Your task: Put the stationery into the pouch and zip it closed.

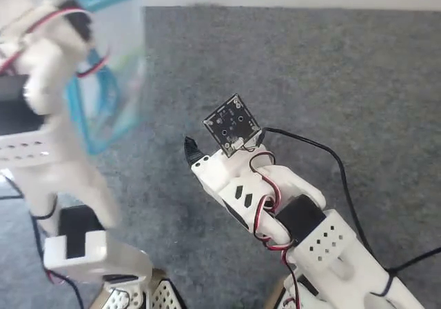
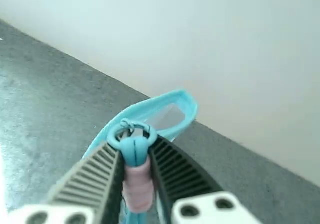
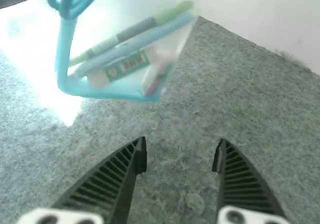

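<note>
While the pouch [image 1: 110,81] hangs clear of the tabletop [image 1: 310,67], at about ten o'clock in the high view, we see the left fingers [image 2: 100,174] pressed together on its blue pull [image 2: 134,149], with a pink tab [image 2: 137,184] caught between them. We judge that this grip carries the pouch by its zip end, so the weight draws against the pull. We cannot tell whether the zip is fully shut. The stationery [image 3: 125,49], pens and a few smaller pieces, lies slantwise inside the clear wall. The right fingers [image 3: 125,179] are spread and hold nothing, well above the tabletop. From them the pouch is at about ten o'clock in the high view, well apart and higher, so we judge they give it no support.
</note>
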{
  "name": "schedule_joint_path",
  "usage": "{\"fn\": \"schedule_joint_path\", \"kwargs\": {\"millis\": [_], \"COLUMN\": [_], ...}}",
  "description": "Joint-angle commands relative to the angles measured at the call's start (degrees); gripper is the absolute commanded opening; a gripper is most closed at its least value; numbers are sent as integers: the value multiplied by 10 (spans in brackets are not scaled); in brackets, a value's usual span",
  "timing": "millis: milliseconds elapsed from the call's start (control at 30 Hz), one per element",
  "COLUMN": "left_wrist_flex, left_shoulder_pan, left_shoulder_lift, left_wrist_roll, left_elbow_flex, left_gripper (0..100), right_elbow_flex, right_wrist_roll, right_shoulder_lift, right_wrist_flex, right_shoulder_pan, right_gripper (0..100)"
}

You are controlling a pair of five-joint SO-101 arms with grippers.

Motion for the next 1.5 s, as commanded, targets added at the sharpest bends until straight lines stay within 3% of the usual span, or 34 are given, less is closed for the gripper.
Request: {"fn": "schedule_joint_path", "kwargs": {"millis": [0,367,600,933,1133,1467], "left_wrist_flex": [14,-69,-121,-163,-158,-113], "left_shoulder_pan": [-15,126,191,179,141,91], "left_shoulder_lift": [-7,20,59,71,92,145], "left_wrist_roll": [-9,17,74,82,78,2], "left_elbow_flex": [16,210,218,201,152,77], "left_gripper": [11,11,12,12,12,12], "right_elbow_flex": [-7,-4,-4,-6,-43,-41], "right_wrist_roll": [11,11,11,1,-83,-96], "right_shoulder_lift": [-14,-14,-13,35,135,254], "right_wrist_flex": [-3,-3,-5,-10,-56,-238], "right_shoulder_pan": [5,7,8,5,-22,-24], "right_gripper": [221,221,221,223,223,220]}}
